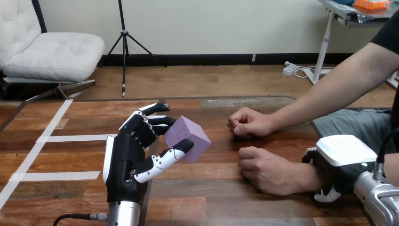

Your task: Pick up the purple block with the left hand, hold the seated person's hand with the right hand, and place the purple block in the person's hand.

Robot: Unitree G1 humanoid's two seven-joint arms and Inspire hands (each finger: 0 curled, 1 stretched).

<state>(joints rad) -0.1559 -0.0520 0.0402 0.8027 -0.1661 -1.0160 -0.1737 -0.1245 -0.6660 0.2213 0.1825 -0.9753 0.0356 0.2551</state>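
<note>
The robot's left hand (134, 157) stands upright over the left half of the wooden table (226, 197), its silver forearm coming up from the bottom edge. It grips the purple block (187, 137). The fingers (155, 123) are curled over the block's upper left side and the thumb (171, 155) presses against its lower front face. The block is a cube, tilted so that one corner points to the right. It appears to be held clear of the table near the middle, though I cannot tell for certain whether its lowest edge touches the wood.

To the right of the block, and apart from it, the person's nearer hand (266, 170) rests on the table as a loose fist, knuckles toward the block. The robot's right hand (346, 151) sits over the wrist (303, 178) behind that fist, white back shell uppermost. Its fingers are partly open astride the wrist, with black-and-white fingertips (328, 194) showing under the near side and a black part hooked over the far side.

The person's farther hand (249, 123) is also a closed fist. It rests on the table beyond the nearer one and touches neither robot hand. Strips of white tape (51, 139) cross the table's left end, well away from the block.
</note>
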